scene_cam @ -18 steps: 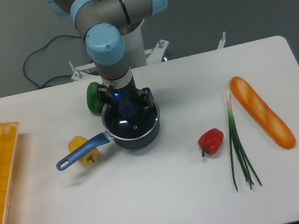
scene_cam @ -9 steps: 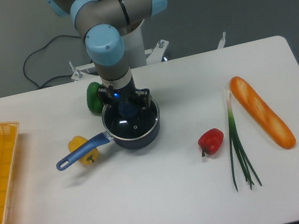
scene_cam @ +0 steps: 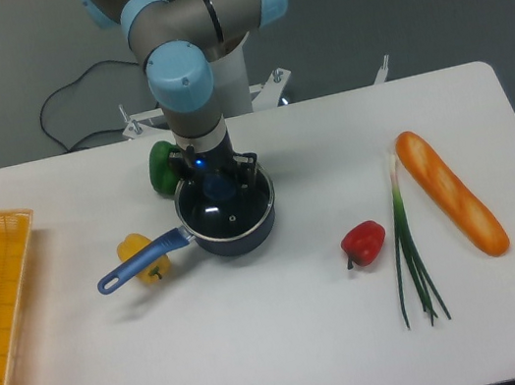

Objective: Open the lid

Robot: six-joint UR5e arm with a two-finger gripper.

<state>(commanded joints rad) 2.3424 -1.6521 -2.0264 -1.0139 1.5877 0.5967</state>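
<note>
The gripper [scene_cam: 220, 185] has hardly moved over the last second and is now set over the blue knob of the lid [scene_cam: 230, 205], which remains seated on the saucepan [scene_cam: 229, 227] directly beneath the jaws. The jaw gap cannot be told. A grasp is judged imminent. Above the jaws, room is open; a green pepper [scene_cam: 162, 167] lies just behind.

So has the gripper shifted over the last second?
No, hardly: the gripper has stayed in place over the lid of the saucepan.
</note>
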